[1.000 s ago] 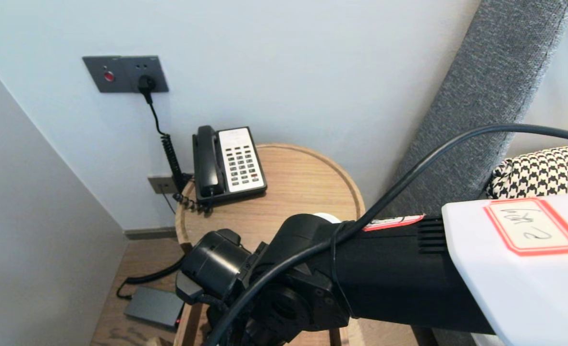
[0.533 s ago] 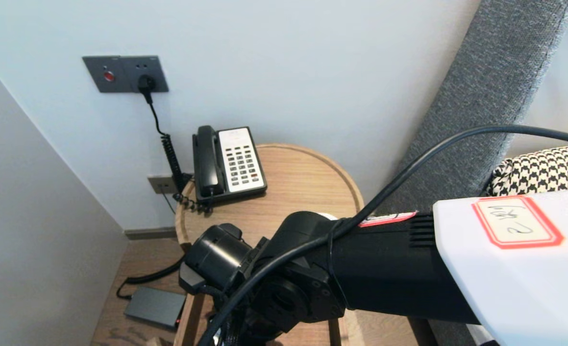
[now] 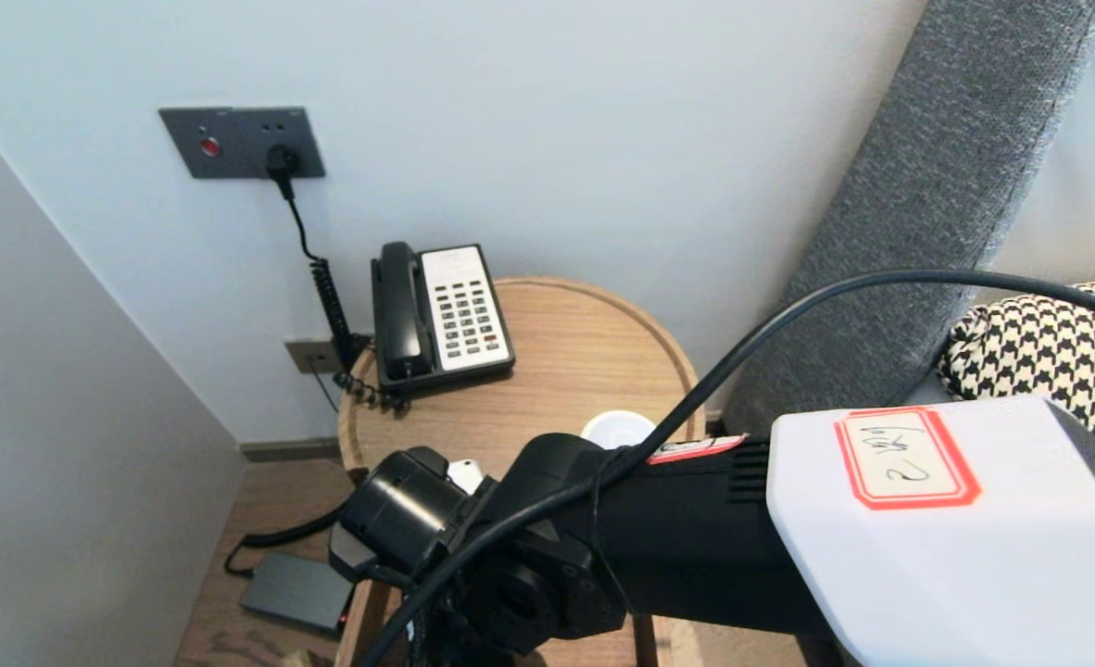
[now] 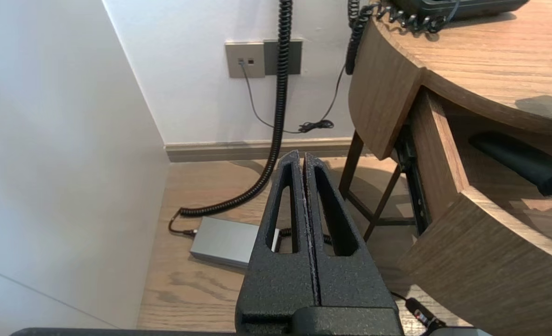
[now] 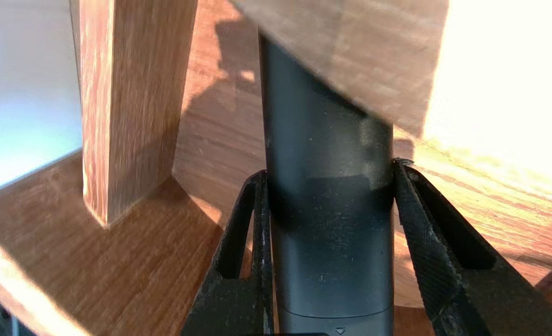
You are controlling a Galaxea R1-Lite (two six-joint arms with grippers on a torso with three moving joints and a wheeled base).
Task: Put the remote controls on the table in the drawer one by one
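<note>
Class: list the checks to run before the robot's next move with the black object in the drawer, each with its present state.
1. Right gripper grips the black object on both sides: ok.
2. Drawer open: ok.
3. Object's far end clear of wood: cannot tell, hidden.
4. Left gripper shut, parked beside the table, touching nothing: ok.
5. Phone at the table's back, by the wall: ok.
</note>
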